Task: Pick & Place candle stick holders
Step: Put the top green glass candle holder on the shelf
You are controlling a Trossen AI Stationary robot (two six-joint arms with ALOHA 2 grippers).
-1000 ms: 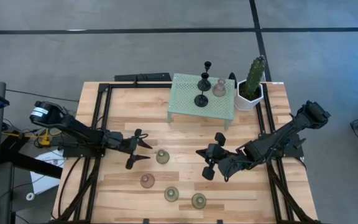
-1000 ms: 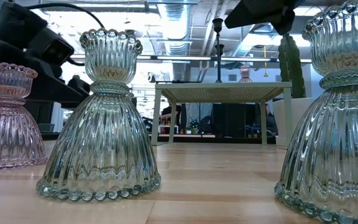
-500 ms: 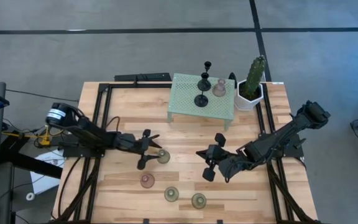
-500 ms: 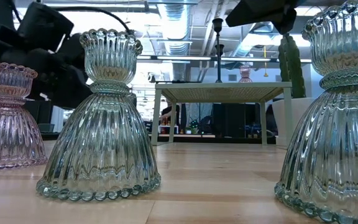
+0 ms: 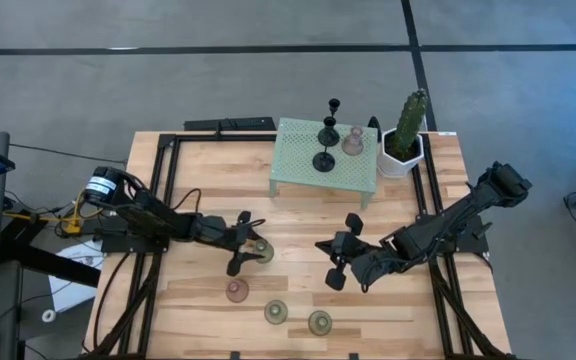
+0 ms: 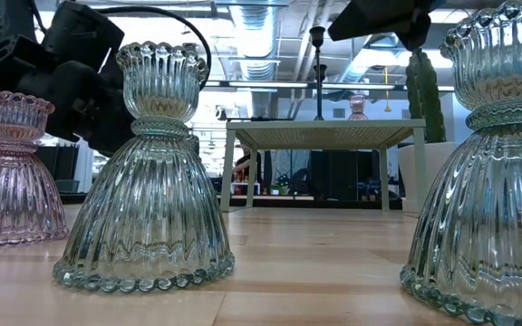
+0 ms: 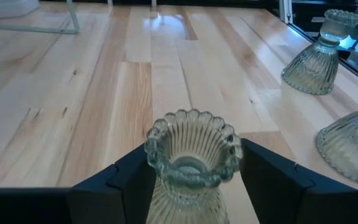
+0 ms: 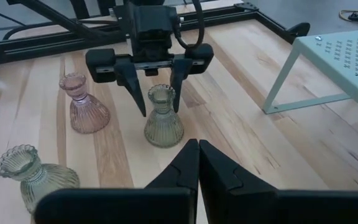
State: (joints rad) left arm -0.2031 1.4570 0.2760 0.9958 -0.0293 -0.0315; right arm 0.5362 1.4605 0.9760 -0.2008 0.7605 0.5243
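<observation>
On wood-plank table (image 5: 298,215), L pincer (image 5: 250,242) spread round green holder (image 5: 261,251), R pincer (image 5: 340,262) pressed together, grey floor (image 5: 218,80).

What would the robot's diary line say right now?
left gripper: open, straddling green holder | right gripper: shut, waiting mid-table | stand: three holders

Base of green holder (image 7: 188,168) cut off at frame edge; right-hand holder (image 6: 497,154) cropped in low view.
</observation>
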